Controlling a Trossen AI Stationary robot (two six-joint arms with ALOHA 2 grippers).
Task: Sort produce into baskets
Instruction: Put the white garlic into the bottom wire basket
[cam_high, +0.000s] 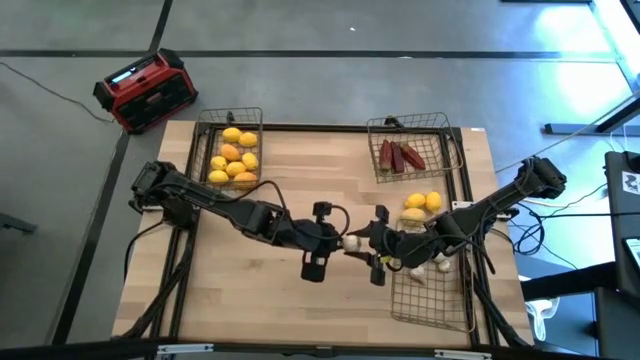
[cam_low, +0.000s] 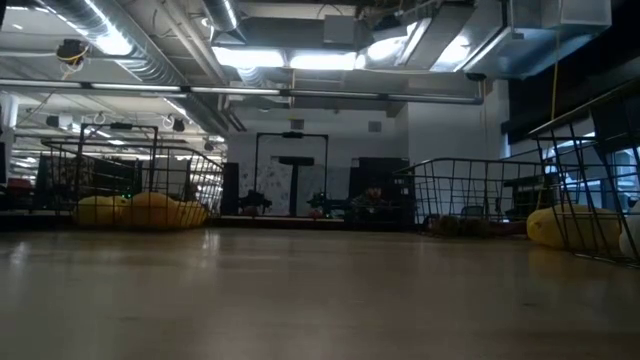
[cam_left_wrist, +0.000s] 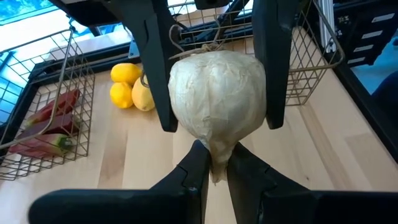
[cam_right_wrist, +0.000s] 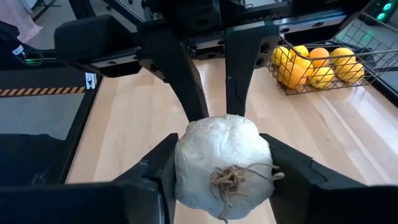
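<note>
High view: both grippers meet mid-table, nose to nose, with a garlic bulb between them, above the wood.
Left gripper: fingers pinched almost shut on the bulb's tapered stem end; the left wrist view shows the tip nipped between them.
Right gripper: fingers either side of the bulb's fat body, part-way open, at or close to the skin; full clamp cannot be confirmed.
Bulb axis: left–right, stem toward the left arm, root tuft toward the right arm.
Nearer arm to target: right; the near-right basket holding pale bulbs lies just right of the handover point.
Other baskets: lemons far left; red pieces far right.
Judgement: handover in hand; left should release only once right has it.
</note>
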